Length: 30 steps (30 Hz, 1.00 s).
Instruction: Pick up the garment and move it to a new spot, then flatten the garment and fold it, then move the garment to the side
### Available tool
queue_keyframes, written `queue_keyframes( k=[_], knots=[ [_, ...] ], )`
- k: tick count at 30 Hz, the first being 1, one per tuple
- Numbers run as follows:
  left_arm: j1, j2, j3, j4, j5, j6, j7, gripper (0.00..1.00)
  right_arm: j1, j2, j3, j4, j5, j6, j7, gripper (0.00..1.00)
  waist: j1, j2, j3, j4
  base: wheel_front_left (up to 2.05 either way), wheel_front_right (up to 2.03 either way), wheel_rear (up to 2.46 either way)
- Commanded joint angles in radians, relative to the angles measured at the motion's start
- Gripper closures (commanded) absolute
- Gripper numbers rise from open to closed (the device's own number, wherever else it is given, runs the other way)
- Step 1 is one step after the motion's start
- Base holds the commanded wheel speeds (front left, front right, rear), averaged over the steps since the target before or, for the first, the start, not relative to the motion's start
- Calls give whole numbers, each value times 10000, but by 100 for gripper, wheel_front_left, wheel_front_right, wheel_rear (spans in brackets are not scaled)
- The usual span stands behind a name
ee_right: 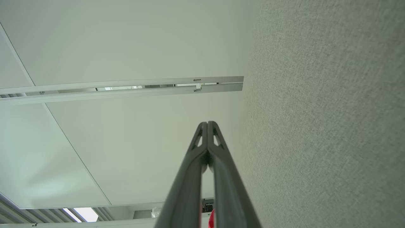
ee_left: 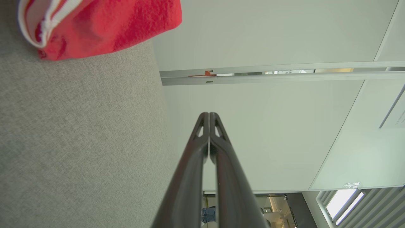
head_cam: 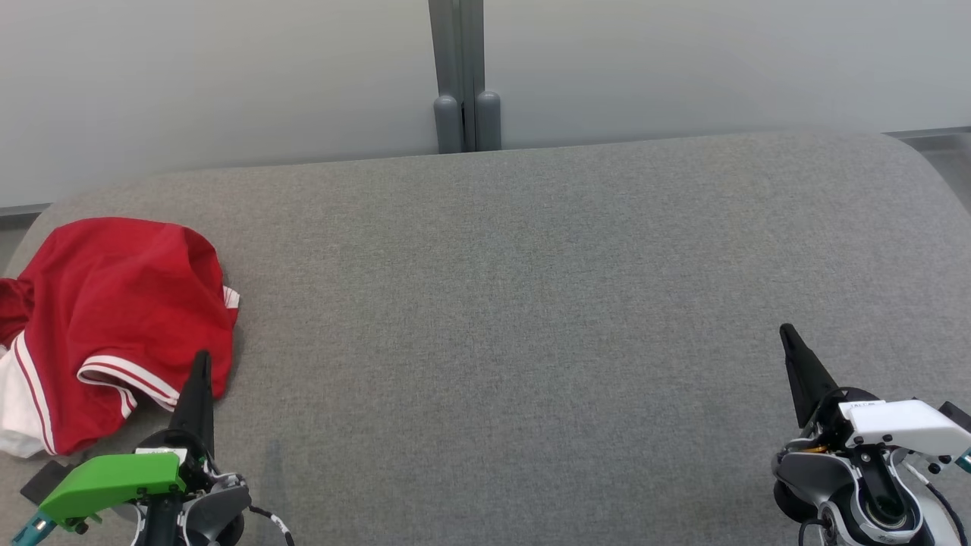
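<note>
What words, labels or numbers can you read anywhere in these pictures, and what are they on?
No text is readable.
White label behind the left claw: too small.
Print on the white cover behind the right claw: blurred.
Wall sign: too faint.

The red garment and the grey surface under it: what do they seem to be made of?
Red garment: soft knit cloth, likely jersey, matte; it slumps in loose folds, with white-striped ribbed trim. Grey surface: woven upholstery-like fabric, matte, with a fine flecked weave; what lies beneath cannot be told.
</note>
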Motion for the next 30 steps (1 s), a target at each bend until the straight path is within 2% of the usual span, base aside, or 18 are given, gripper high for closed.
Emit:
queue_keyframes(
  k=[1, 30],
  knots=[
    [-116, 72, 24, -14, -3, -65, 28, 100, 80, -36, -14, -48, 74, 2, 32, 100, 0, -1, 0, 0, 0, 0, 0],
    [-117, 72, 25, -14, -3, -65, 28, 100, 80, -36, -14, -48, 74, 2, 32, 100, 0, -1, 0, 0, 0, 0, 0]
  ],
)
